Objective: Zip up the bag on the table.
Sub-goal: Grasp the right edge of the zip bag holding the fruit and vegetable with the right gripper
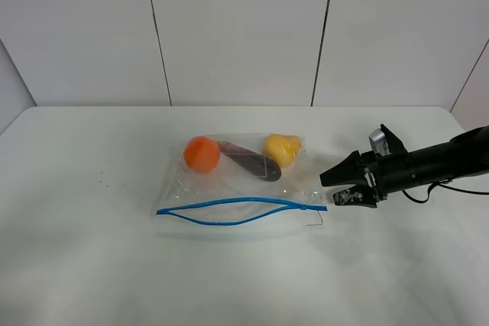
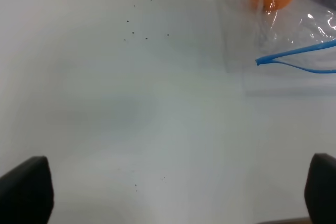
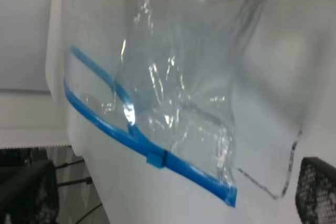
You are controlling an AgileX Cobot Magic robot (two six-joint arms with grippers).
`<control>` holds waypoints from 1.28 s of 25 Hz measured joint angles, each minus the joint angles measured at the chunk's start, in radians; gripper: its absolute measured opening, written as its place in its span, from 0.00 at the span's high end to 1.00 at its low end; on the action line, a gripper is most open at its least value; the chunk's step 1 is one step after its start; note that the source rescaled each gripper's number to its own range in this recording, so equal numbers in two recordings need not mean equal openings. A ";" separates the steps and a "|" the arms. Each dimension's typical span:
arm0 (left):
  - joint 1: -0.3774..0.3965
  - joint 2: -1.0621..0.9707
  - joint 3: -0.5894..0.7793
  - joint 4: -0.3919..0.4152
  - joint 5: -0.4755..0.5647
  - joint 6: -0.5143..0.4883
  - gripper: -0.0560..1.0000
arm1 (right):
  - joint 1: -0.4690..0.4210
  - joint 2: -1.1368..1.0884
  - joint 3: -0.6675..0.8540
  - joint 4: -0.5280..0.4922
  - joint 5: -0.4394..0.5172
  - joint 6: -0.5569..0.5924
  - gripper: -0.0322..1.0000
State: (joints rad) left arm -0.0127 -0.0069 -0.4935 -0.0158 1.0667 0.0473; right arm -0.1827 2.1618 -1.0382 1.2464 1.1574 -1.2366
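Observation:
The clear bag (image 1: 237, 188) lies flat in the middle of the white table (image 1: 76, 265). An orange ball (image 1: 202, 153), a dark purple piece (image 1: 256, 164) and a yellow piece (image 1: 282, 148) show through it. Its blue zipper strip (image 1: 241, 210) runs along the near edge, with the two strands parted in the middle. My right gripper (image 1: 337, 186) is open, just right of the zipper's right end. The right wrist view shows the strip (image 3: 121, 132) with a small blue slider (image 3: 156, 159). My left gripper (image 2: 173, 192) is open over bare table; the bag's left corner (image 2: 262, 60) lies ahead of it.
Small dark specks (image 2: 137, 27) dot the table left of the bag. The table's far edge meets a white panelled wall (image 1: 237, 28). The left arm is out of the exterior high view.

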 joint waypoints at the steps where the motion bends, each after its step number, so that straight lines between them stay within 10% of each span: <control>1: 0.000 0.000 0.000 0.000 0.000 0.000 0.00 | 0.008 0.000 0.000 0.002 -0.008 0.000 0.00; 23: 0.000 0.000 0.000 0.000 0.000 0.000 0.00 | 0.106 0.004 0.000 0.041 -0.031 0.060 0.00; 32: 0.000 0.000 0.000 0.000 0.000 0.000 0.00 | 0.106 0.004 0.000 0.039 -0.041 0.080 0.54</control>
State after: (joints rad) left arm -0.0127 -0.0069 -0.4935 -0.0158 1.0667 0.0473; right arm -0.0770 2.1661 -1.0382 1.2859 1.1159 -1.1569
